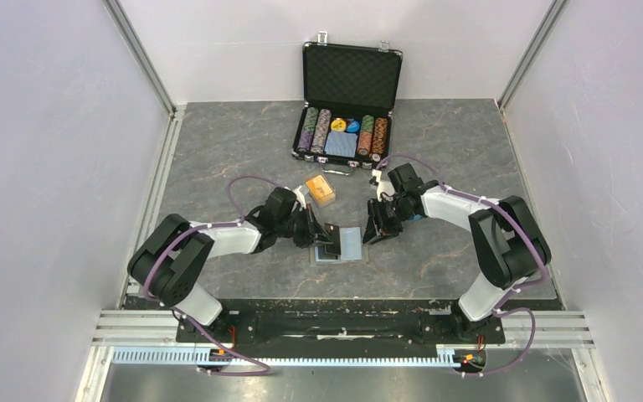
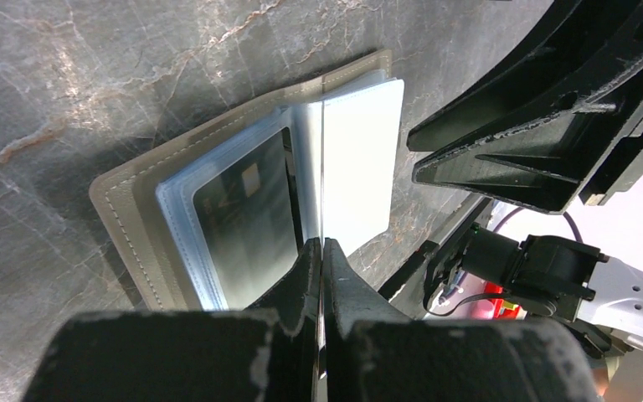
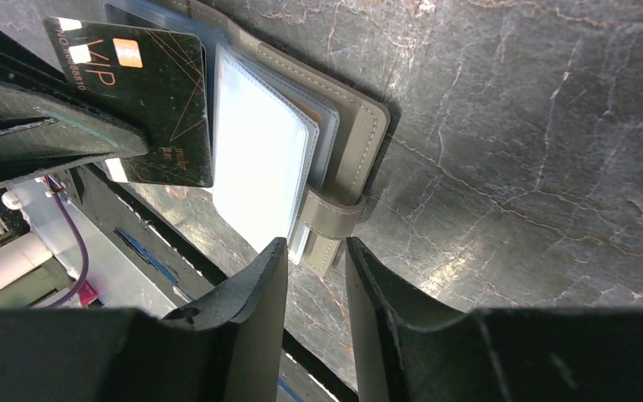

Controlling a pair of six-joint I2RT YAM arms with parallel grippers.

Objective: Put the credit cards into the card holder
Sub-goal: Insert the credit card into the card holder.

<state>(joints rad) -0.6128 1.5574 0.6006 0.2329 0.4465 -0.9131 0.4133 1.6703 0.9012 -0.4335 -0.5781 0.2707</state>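
Note:
The khaki-grey card holder [image 1: 352,244] lies open on the table between my grippers, its light blue sleeves up; it also shows in the left wrist view [image 2: 126,219] and the right wrist view [image 3: 362,126]. My left gripper [image 2: 322,244] is shut on a glossy black credit card [image 3: 155,100] with a gold chip, held on edge over the holder's left sleeves. A black card shape [image 2: 243,230] shows in the left clear sleeve. My right gripper [image 3: 314,247] is open, its tips just short of the holder's strap tab [image 3: 331,224]. The orange deck of cards [image 1: 321,189] lies behind the holder.
The black foam-lined poker chip case [image 1: 352,79] stands open at the back, with chip rows and a blue deck [image 1: 341,144]. White walls with metal rails close in the left, right and back. The arm bases sit on the near rail [image 1: 335,322].

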